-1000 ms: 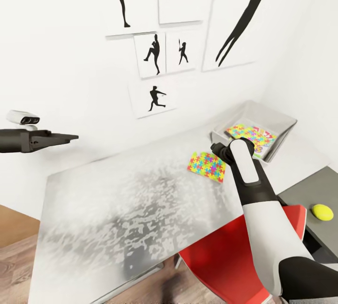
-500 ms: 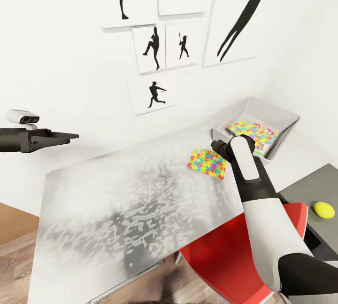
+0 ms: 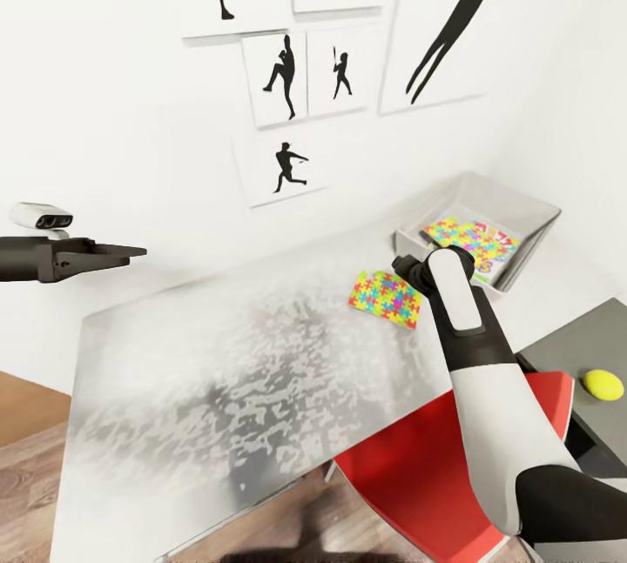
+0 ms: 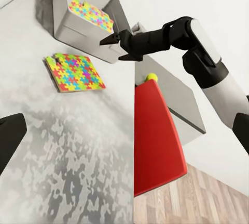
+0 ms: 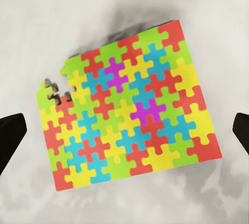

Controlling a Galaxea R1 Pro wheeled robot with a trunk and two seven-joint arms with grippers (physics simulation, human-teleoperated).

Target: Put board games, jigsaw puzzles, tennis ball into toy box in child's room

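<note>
While right pincer [image 4: 115, 46] gapes above jigsaw puzzle [image 5: 127, 107], mottled pale table [image 3: 235, 371], white wall, left pincer [image 3: 131, 251] state unclear.

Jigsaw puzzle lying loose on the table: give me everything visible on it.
The thin flat multicoloured jigsaw square is made of interlocking red, yellow, green, blue and magenta pieces, with a few pieces missing at one corner. It lies flat on the pale mottled grey-white table top, just outside the pale grey toy tray. The right gripper hovers above it, open, not touching. Nothing rests on it.
</note>
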